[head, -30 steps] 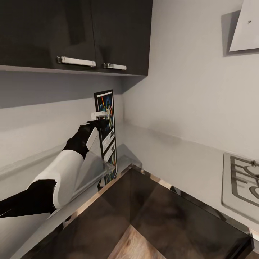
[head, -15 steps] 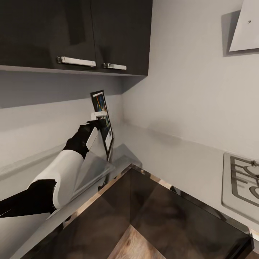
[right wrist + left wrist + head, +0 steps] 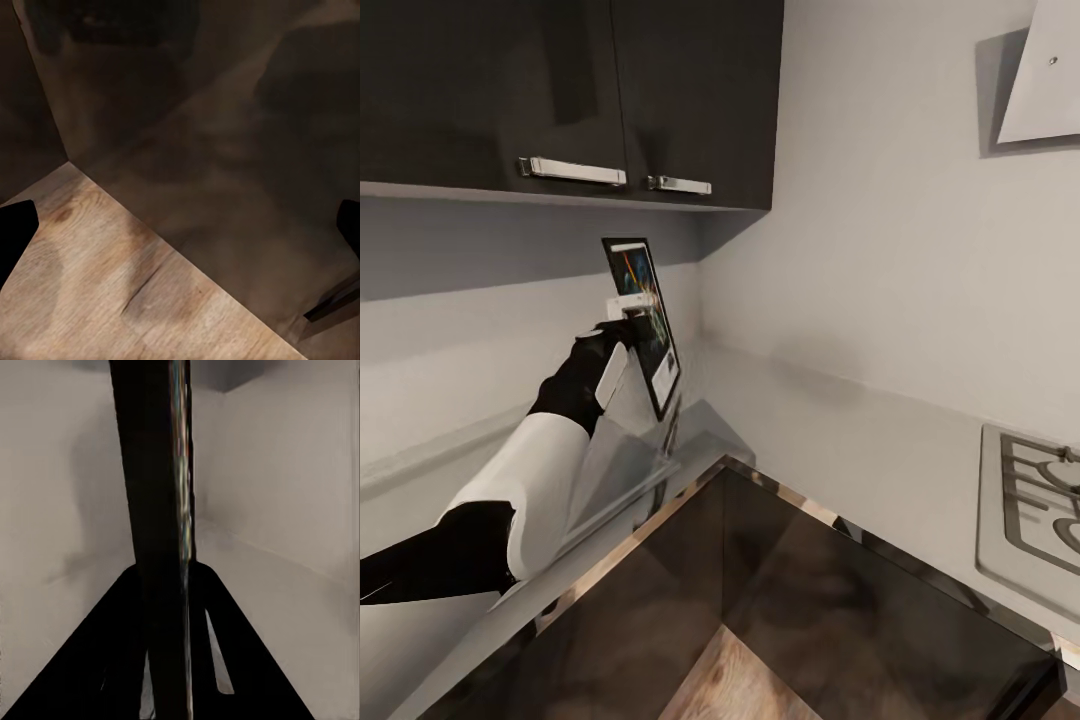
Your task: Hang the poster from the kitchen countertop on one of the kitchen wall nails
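The left gripper (image 3: 632, 306) is clamping the poster (image 3: 644, 322) by its edge, holding it tilted in the air above the pale grey counter (image 3: 840, 440), near the wall corner under the dark cabinets (image 3: 570, 95). The right gripper (image 3: 180, 225) is hanging with fingers spread wide over wooden floor (image 3: 112, 300).

Pale grey walls (image 3: 880, 230) meet in a corner. Dark upper cabinets (image 3: 560, 90) carry metal handles (image 3: 573, 171). A gas hob (image 3: 1035, 520) sits at right above wooden floor (image 3: 735, 685).
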